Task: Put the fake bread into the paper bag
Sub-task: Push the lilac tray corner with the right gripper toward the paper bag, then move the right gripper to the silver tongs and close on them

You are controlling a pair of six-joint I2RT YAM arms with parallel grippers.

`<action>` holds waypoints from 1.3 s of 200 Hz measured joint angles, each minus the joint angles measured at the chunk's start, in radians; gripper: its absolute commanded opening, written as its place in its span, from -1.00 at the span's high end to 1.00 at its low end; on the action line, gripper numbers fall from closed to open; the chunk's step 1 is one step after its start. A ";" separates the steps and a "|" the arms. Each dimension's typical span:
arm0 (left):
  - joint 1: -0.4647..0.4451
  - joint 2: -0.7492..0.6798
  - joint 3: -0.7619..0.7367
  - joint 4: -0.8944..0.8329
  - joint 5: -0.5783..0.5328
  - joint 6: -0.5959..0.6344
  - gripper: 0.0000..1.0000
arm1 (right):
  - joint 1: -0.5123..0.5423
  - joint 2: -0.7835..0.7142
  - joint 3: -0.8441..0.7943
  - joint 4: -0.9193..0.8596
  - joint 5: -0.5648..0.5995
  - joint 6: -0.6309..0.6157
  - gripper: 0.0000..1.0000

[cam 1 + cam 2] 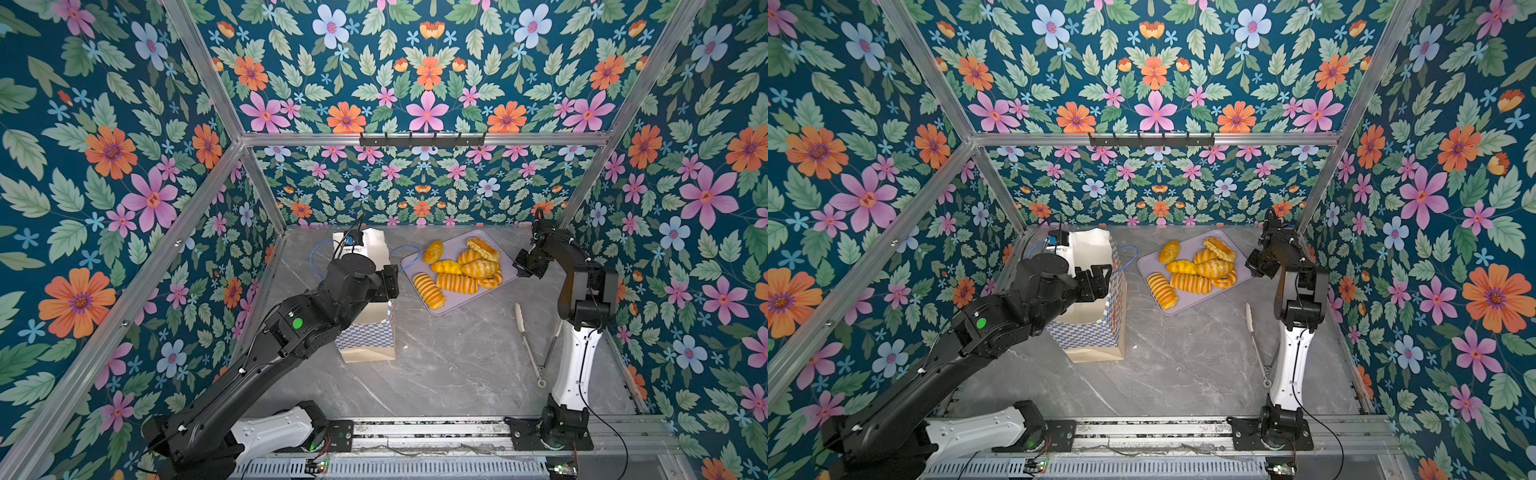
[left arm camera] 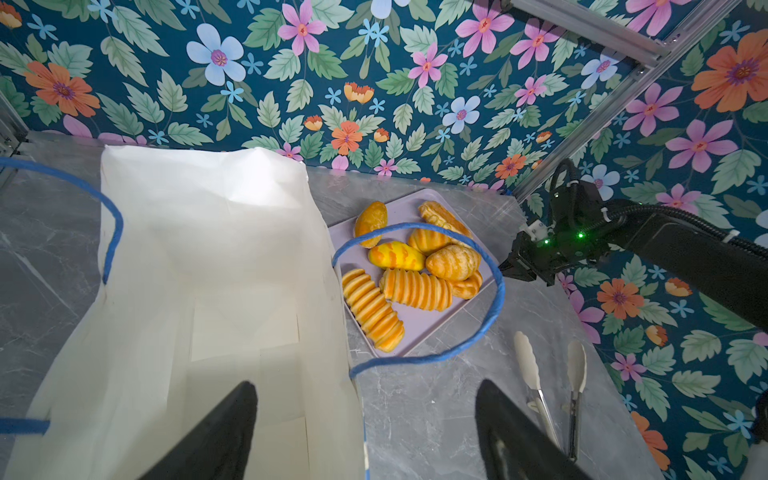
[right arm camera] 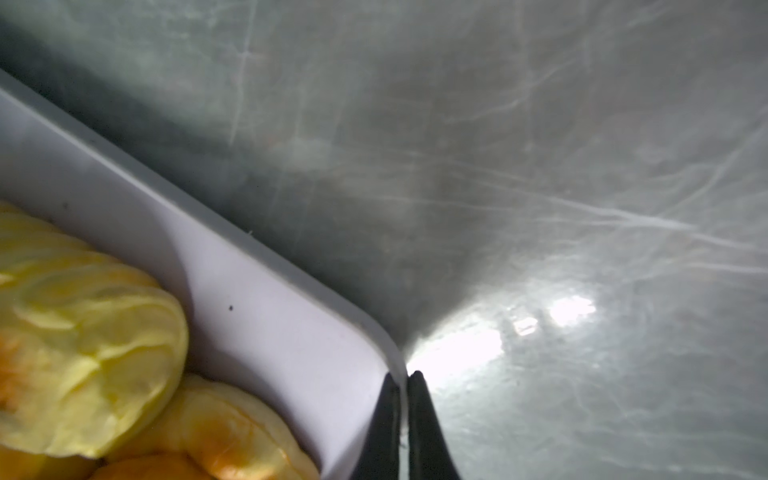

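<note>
Start: shiny yellow toy bread (image 1: 457, 283) on flat purple tray (image 3: 270, 307). Right gripper (image 3: 404, 399) pinches tray corner; left gripper (image 2: 366, 384) wide at white paper bag (image 2: 208, 249). Next maybe: slide tray closer.

A grey marble-patterned tabletop (image 1: 436, 374) (image 1: 1163, 374) is seen in both top views, enclosed by walls papered with a floral print (image 1: 104, 166) on dark teal. The walls are framed by aluminium bars (image 1: 291, 139), and a black hook rail (image 1: 422, 141) is fixed to the horizontal bar at upper centre. A flat lavender tray (image 1: 457, 300) (image 1: 1190, 298) (image 2: 419, 324) (image 3: 270, 316) is set at an angle right of centre, towards the back of the tabletop. Metal tongs (image 1: 528, 345) (image 1: 1257, 347) (image 2: 536, 390) with pale tips are laid flat below and to the right of the tray, apart from it, tips pointed towards it.
</note>
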 measured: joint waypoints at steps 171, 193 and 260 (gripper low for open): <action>0.000 -0.009 -0.018 0.022 0.000 -0.001 -0.69 | 0.018 -0.111 -0.211 0.060 -0.007 -0.134 1.00; 0.000 -0.021 -0.022 0.023 0.000 -0.001 -0.69 | 0.018 -0.127 -0.234 0.065 0.007 -0.142 1.00; 0.000 -0.060 -0.035 0.017 -0.010 -0.003 -0.81 | 0.023 -0.153 -0.218 0.056 0.011 -0.163 0.31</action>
